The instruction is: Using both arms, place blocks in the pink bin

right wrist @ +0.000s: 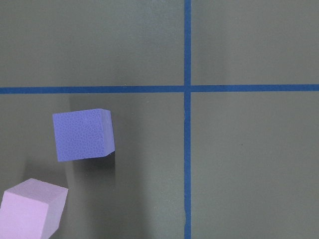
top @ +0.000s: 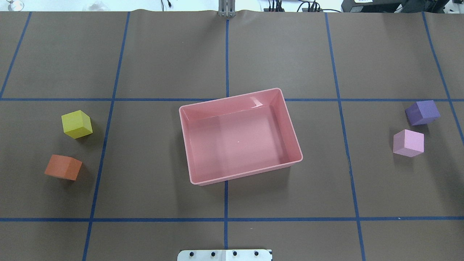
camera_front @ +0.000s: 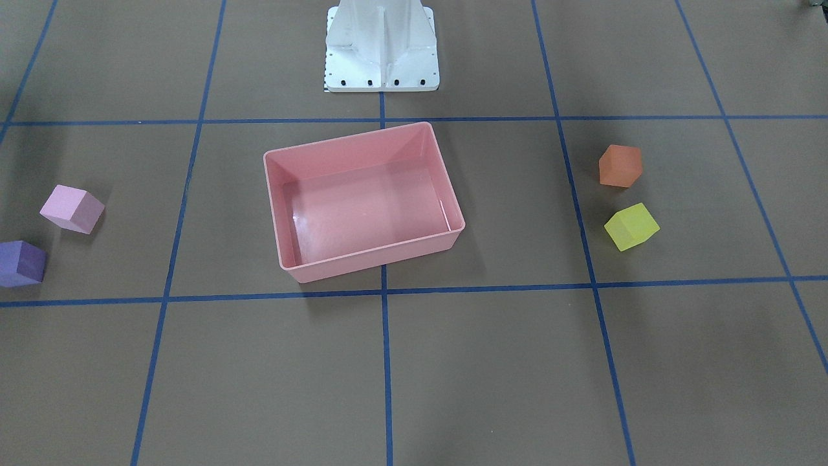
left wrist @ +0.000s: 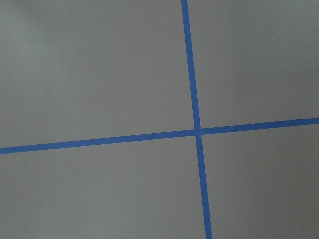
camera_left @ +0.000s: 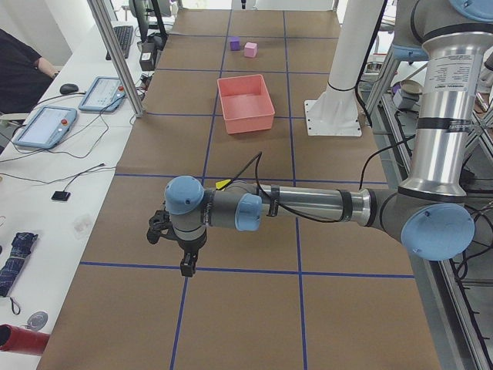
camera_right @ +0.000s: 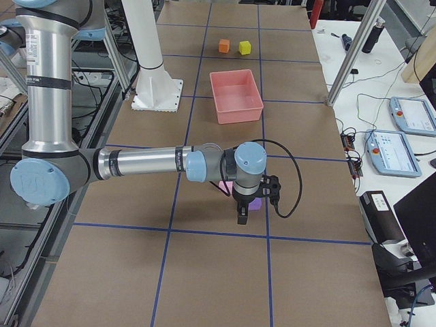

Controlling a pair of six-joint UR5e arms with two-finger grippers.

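Orange block (top: pixel 63 167) and yellow block (top: pixel 76 124) sit left of the pink bin (top: pixel 187 145), purple block (top: pixel 422 112) and light pink block (top: pixel 408 143) right; whether left tool (camera_left: pixel 187 268) and right tool (camera_right: pixel 242 218) are open or closed, I cannot tell

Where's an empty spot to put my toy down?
Wide bare table lies between the pink bin and the yellow cube and orange cube, and between it and the purple cube and light pink cube. The bin is empty. Each cube pair sits close.
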